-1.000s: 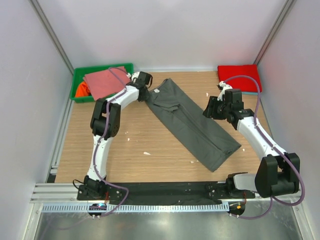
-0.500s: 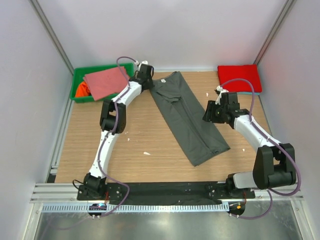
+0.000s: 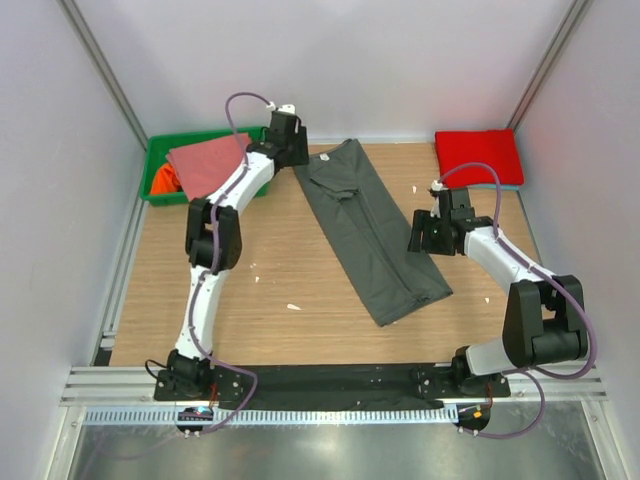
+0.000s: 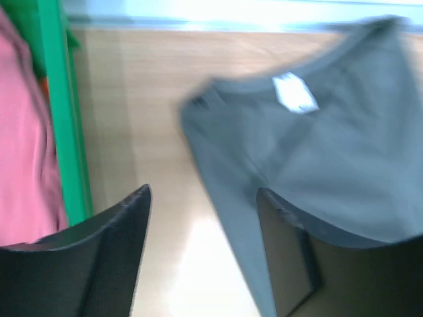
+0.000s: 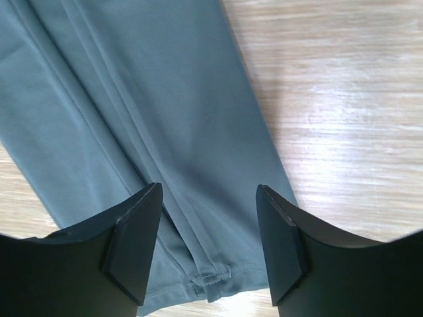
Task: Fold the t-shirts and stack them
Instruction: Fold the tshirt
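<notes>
Now the wooden counter (image 3: pixel 270 290) holds one long dark grey shirt (image 3: pixel 375 235). It is folded into a narrow strip that runs from 12 o'clock down toward 5 o'clock. The green bin (image 3: pixel 190 135) sits at 10 o'clock with a pink shirt (image 3: pixel 205 165) lying across it. A folded red shirt (image 3: pixel 478 155) lies at 1 o'clock.

I think the step now is to fold the grey strip in half, end to end. The left end effector (image 3: pixel 295 150) is by the neck end, at the strip's 11 o'clock corner. Its fingers are spread wide and hold nothing. The right end effector (image 3: pixel 422 238) hangs over the strip's 3 o'clock edge, near the bottom hem. Its fingers are spread wide too and hold nothing.

To do this well, each one should come down on a corner of the same short end. Each should pinch all the layers, not just the top one. They should lift low and slow, then lay that end right on the other end with the edges lined up. The small white label (image 4: pixel 294 92) shows which end is the neck.
</notes>
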{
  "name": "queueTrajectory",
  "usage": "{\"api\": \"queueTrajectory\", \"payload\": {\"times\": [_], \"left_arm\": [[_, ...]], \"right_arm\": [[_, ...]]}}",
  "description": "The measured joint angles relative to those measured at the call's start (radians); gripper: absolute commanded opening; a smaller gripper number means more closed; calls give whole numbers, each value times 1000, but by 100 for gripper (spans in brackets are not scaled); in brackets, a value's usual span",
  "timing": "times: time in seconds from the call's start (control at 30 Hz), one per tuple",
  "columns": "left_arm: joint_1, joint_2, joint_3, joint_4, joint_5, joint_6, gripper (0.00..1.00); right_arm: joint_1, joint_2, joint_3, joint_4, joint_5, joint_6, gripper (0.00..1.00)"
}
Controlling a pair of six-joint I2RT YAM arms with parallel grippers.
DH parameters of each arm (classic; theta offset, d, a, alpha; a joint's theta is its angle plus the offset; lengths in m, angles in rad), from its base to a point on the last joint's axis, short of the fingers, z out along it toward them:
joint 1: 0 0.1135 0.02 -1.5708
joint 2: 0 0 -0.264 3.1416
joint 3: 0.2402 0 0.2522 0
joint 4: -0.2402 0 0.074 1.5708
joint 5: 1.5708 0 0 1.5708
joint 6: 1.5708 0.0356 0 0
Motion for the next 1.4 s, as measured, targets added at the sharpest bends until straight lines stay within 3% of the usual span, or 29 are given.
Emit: {"api": "queueTrajectory", "payload": {"times": [0.23,0.33,0.43,0.6,0.73,1.03,1.4], "left_arm": [[-155,-583,-489,-29,38,-205,55],[-244,-799,-732,11,92,-384,50],[-343,-909,-969,75,136,-586,51],[-543,-893,-1210,92,126,-872,58],[-663,-893,-1279,151,106,-1046,59],[-733,-757,-1320,349,76,-1274,45],[-790,-657,-1319,443,90,-1395,45]], "right_arm": [[-34,-50,-61,-11,27,24,71],[-40,-52,-64,-28,42,60,72],[-40,-51,-57,-59,47,79,72],[-40,-83,-56,-74,50,92,72],[-40,-137,-54,-74,44,92,72],[-40,-212,-80,-68,4,97,71],[-40,-238,-104,-66,-24,97,70]]}}
